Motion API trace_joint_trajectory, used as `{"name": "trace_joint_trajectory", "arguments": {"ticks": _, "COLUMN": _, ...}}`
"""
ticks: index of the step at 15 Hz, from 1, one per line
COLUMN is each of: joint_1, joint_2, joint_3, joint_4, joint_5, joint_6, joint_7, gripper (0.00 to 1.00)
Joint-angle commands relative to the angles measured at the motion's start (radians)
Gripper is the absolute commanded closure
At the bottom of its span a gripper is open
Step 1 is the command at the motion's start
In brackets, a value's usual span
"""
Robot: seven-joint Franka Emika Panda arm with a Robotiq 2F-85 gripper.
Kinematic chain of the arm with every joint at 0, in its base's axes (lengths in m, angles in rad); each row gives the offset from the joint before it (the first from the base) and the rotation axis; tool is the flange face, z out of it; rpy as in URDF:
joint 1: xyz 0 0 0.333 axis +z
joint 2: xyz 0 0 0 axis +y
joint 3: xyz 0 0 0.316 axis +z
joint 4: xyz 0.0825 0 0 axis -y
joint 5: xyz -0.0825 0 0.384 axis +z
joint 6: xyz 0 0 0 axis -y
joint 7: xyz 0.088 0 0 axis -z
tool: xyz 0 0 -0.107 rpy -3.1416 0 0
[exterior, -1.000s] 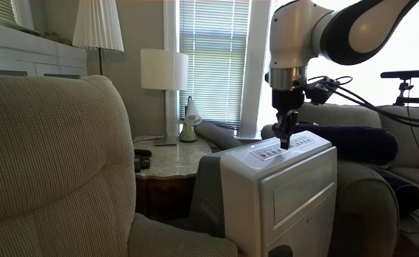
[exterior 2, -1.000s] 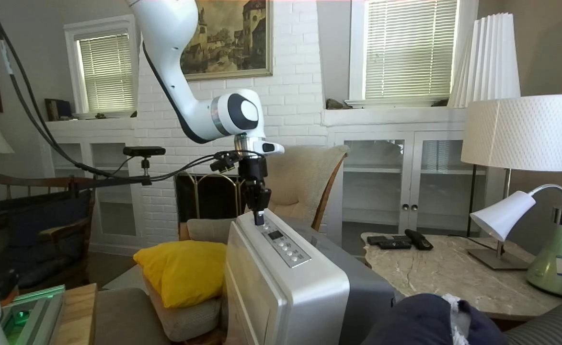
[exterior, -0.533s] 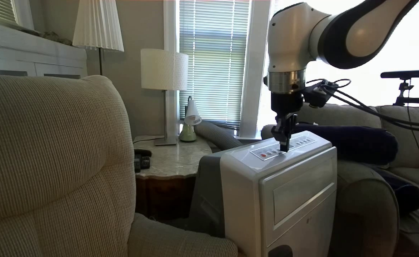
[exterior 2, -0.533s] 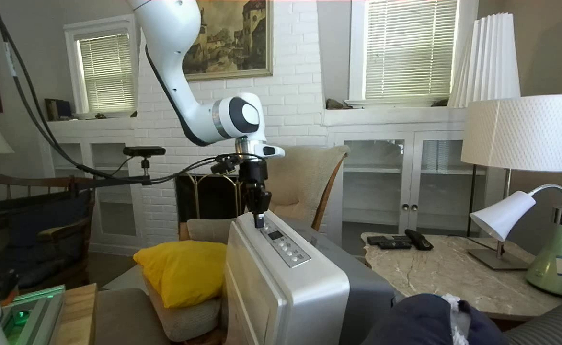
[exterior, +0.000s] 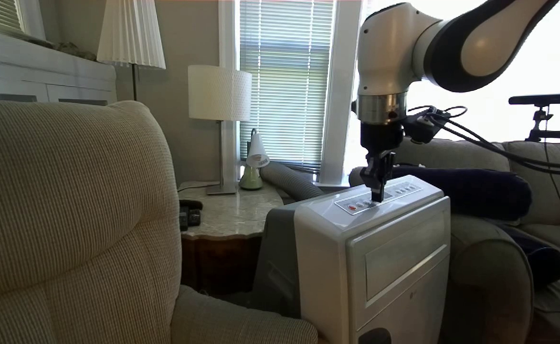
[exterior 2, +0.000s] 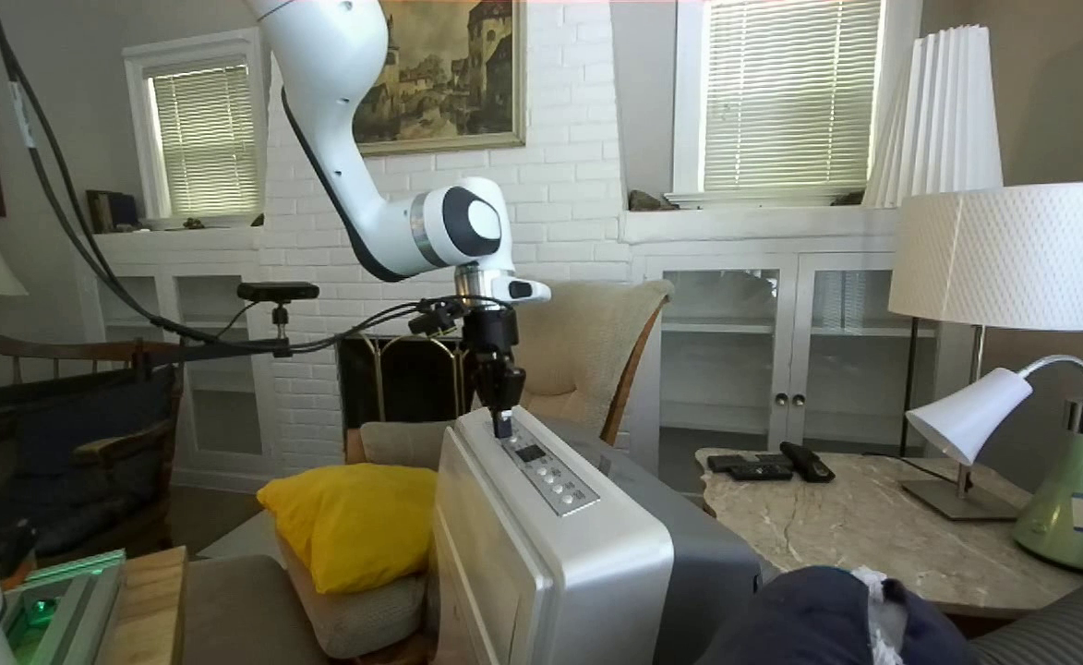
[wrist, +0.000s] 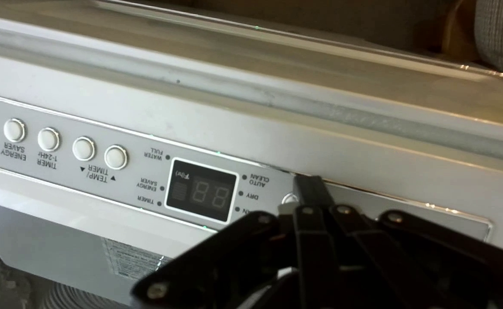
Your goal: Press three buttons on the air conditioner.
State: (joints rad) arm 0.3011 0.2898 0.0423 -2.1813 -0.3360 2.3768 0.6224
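The white air conditioner (exterior: 399, 267) stands upright; it also shows in an exterior view (exterior 2: 587, 563) and fills much of the wrist view (wrist: 217, 116). Its top control strip has a red button (exterior: 352, 207) at one end. In the wrist view, several white buttons (wrist: 48, 139) and a dark display (wrist: 202, 190) are visible. My gripper (exterior: 377, 197), also in an exterior view (exterior 2: 502, 429), points down at the strip. In the wrist view its fingertips (wrist: 313, 189) are together and empty, beside a partly covered button (wrist: 290, 198). Contact is unclear; other buttons are hidden behind the gripper.
A beige armchair (exterior: 79, 215) stands in front of the unit. A sofa (exterior: 480, 267) with a dark bolster (exterior: 470, 188) is beside it. A marble side table (exterior 2: 781, 526) holds lamps and remotes. A yellow pillow (exterior 2: 356, 526) lies close to the unit.
My gripper has lowered slightly towards the control strip but has otherwise barely moved. It stays shut. The air conditioner has not moved.
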Motion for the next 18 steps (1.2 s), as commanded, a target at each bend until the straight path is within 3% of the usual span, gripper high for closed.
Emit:
{"name": "trace_joint_trajectory", "arguments": {"ticks": 1, "joint_1": -0.004, "joint_2": 0.02, "joint_3": -0.003, "joint_4": 0.018, "joint_5": -0.015, "joint_6": 0.022, "joint_7": 0.012, "gripper": 1.0}}
{"name": "trace_joint_trajectory", "arguments": {"ticks": 18, "joint_1": 0.009, "joint_2": 0.047, "joint_3": -0.019, "joint_4": 0.031, "joint_5": -0.048, "joint_6": 0.001, "joint_7": 0.036, "gripper": 1.0}}
